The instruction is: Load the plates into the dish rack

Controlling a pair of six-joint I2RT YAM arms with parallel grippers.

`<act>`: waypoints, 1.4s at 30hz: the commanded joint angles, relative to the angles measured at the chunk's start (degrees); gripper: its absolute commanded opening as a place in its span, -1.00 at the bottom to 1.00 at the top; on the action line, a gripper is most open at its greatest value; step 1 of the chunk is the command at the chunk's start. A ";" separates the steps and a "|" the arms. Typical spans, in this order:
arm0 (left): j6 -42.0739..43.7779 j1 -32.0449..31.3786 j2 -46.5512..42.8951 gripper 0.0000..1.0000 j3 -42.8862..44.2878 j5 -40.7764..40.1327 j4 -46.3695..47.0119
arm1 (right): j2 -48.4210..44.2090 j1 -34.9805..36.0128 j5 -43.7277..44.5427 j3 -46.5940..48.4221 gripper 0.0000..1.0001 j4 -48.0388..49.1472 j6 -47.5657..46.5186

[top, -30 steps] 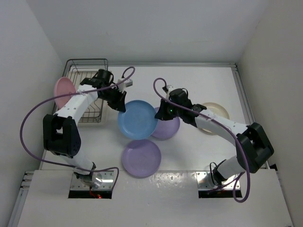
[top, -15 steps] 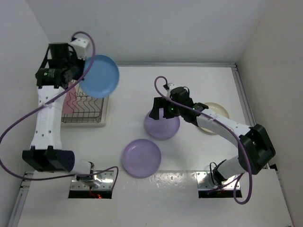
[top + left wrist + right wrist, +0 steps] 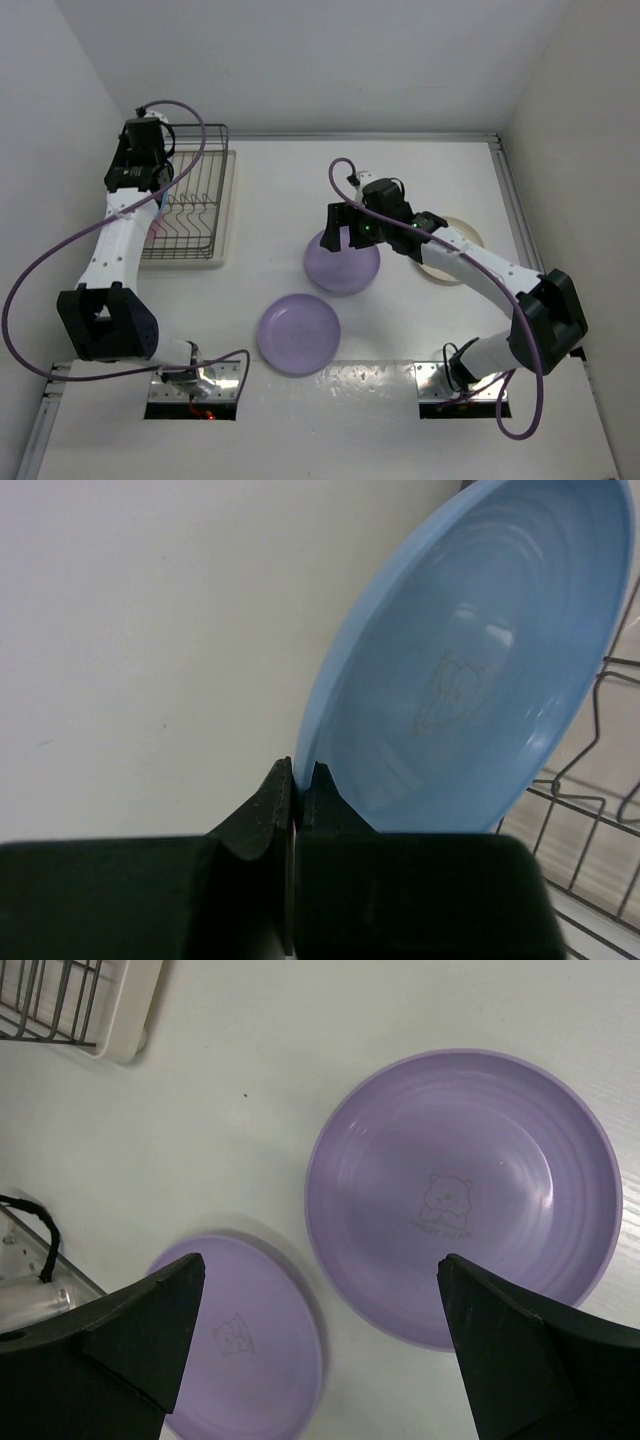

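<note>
In the left wrist view my left gripper is shut on the rim of a blue plate, which it holds on edge beside the dish rack's wires. From above, that gripper sits at the left side of the dish rack, and the arm hides most of the blue plate. A pink plate stands in the rack, partly covered. My right gripper is open and empty above two purple plates lying flat on the table. In the top view it hovers over the farther purple plate.
The rack stands on a cream drip tray at the back left, close to the left wall. A cream plate lies under the right arm's forearm. The nearer purple plate lies near the front edge, between the arm bases.
The left arm carried the blue plate from the table's middle up and over to the rack's left side. The right gripper opened and stayed over the purple plate.
</note>
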 commanded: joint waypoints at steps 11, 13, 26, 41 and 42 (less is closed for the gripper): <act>4.37 0.50 -3.56 -1.00 -9.36 -9.45 18.75 | -1.11 -0.06 2.92 3.68 1.00 -3.08 -0.87; 5.51 -0.90 -4.35 -1.00 -8.75 -10.24 19.45 | -1.20 -0.15 3.10 3.59 1.00 -3.17 -0.96; 6.39 -1.96 -3.74 -1.00 -18.14 -11.56 24.46 | -1.29 -0.32 3.28 3.15 1.00 -3.34 -1.40; -3.19 -0.38 4.70 -0.43 -14.64 0.91 12.79 | -3.57 -4.54 7.75 2.45 1.00 -8.60 1.50; -3.80 0.31 3.57 0.05 -13.68 1.61 11.65 | -4.01 -5.15 8.80 2.19 1.00 -8.96 2.28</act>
